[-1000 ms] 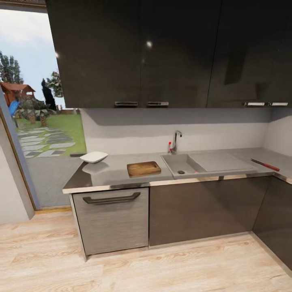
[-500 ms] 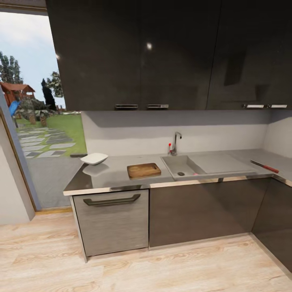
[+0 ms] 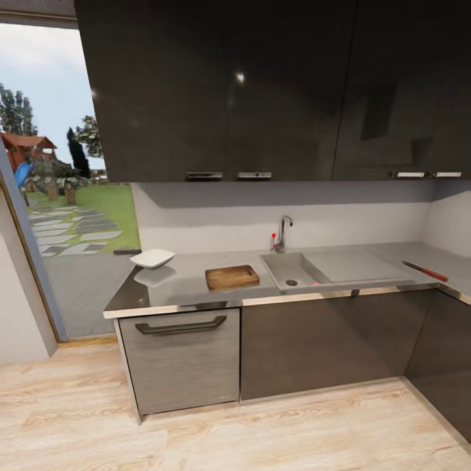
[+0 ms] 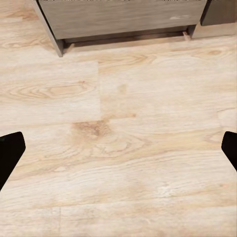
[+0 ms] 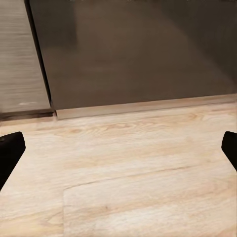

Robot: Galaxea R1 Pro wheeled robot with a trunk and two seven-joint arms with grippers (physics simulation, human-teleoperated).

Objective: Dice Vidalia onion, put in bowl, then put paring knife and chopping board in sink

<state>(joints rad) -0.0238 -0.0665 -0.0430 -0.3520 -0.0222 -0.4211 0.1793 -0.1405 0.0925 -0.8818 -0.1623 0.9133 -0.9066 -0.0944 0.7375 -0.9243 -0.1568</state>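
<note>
Facing a glossy grey countertop [image 3: 190, 288] with dark brown wooden chopping board [image 3: 231, 277] at nine o'clock of grey sink [image 3: 294, 269] (both grippers' fingers spread wide over pale wood floor [image 4: 118, 148]).

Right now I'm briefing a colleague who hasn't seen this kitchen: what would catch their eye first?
Probably the brown chopping board lying flat on the grey countertop, with the white bowl towards the window end. Beside the board sits the sink with its chrome tap, a speck of pink in the basin, and the paring knife lies far off near the right corner.
</note>
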